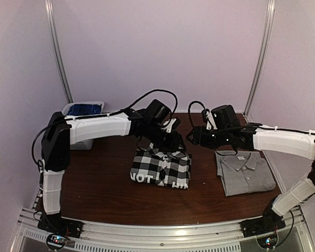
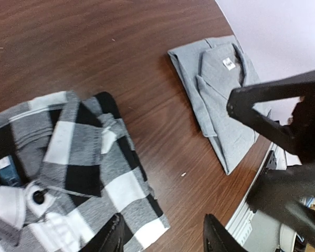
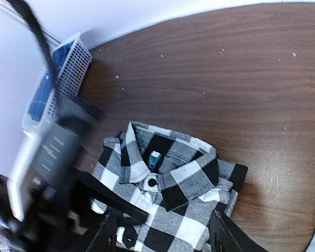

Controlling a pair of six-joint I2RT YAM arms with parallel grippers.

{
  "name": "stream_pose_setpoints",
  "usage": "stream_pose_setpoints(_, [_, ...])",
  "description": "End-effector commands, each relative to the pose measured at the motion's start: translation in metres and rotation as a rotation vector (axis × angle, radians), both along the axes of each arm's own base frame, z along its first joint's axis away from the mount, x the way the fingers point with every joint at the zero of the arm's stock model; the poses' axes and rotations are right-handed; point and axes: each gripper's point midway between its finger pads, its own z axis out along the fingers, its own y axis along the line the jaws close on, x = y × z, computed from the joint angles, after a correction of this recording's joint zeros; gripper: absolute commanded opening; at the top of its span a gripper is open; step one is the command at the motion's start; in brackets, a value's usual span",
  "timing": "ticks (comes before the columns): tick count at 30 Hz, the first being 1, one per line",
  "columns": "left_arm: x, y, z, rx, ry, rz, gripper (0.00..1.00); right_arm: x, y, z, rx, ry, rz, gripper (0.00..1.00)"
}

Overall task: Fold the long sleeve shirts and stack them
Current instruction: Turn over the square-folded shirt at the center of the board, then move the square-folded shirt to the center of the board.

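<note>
The black-and-white checked long sleeve shirt (image 1: 161, 167) lies folded mid-table, collar towards the back, white lettering on its near edge. The grey collared shirt (image 1: 245, 172) lies folded flat to its right. My left gripper (image 1: 174, 140) hovers over the checked shirt's collar end. In the left wrist view the left gripper (image 2: 163, 239) is open, with the checked shirt's (image 2: 68, 168) corner below one finger, and the grey shirt (image 2: 220, 89) lies beyond. My right gripper (image 1: 193, 137) hangs just right of the left one. It (image 3: 163, 239) is open above the checked shirt (image 3: 184, 194), holding nothing.
A white mesh basket (image 1: 84, 113) with blue contents stands at the back left corner and also shows in the right wrist view (image 3: 63, 68). A metal rail (image 1: 163, 233) runs along the near edge. Pale walls close in the table on three sides.
</note>
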Motion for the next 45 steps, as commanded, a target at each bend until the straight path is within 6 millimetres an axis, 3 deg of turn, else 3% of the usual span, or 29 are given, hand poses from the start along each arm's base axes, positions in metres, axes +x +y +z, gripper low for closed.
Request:
stream_pose_setpoints(1, [0.035,0.052,0.045,-0.047,-0.102,0.127,0.52,-0.012,-0.015,-0.026,-0.082,0.052,-0.011,0.61])
stream_pose_setpoints(5, [0.042,0.11,0.037,-0.037,-0.092,0.187,0.52,-0.023,-0.017,-0.047,-0.087,0.101,-0.003,0.61])
stream_pose_setpoints(8, [0.041,0.147,0.019,-0.016,-0.074,0.21,0.53,-0.033,-0.018,-0.067,-0.099,0.146,0.013,0.61])
stream_pose_setpoints(13, [0.029,0.189,-0.023,0.025,-0.003,0.197,0.57,-0.043,-0.009,-0.095,-0.08,0.21,0.051,0.62])
stream_pose_setpoints(15, [0.025,0.195,-0.034,0.014,0.018,0.185,0.59,-0.043,-0.003,-0.105,-0.071,0.229,0.063,0.62])
stream_pose_setpoints(22, [0.016,0.189,-0.06,-0.024,0.074,0.116,0.64,-0.038,0.009,-0.133,-0.064,0.279,0.081,0.63])
stream_pose_setpoints(34, [0.022,0.191,-0.095,0.048,0.104,0.119,0.62,-0.038,0.013,-0.164,-0.094,0.333,0.077,0.57])
stream_pose_setpoints(37, [0.02,0.186,-0.098,0.042,0.12,0.109,0.54,-0.035,0.026,-0.162,-0.08,0.317,0.099,0.54])
stream_pose_setpoints(39, [0.019,0.182,-0.096,0.042,0.125,0.101,0.43,-0.034,0.034,-0.163,-0.083,0.316,0.115,0.49])
stream_pose_setpoints(45, [0.017,0.179,-0.066,0.038,0.109,0.101,0.02,-0.023,0.057,-0.142,-0.075,0.276,0.161,0.16])
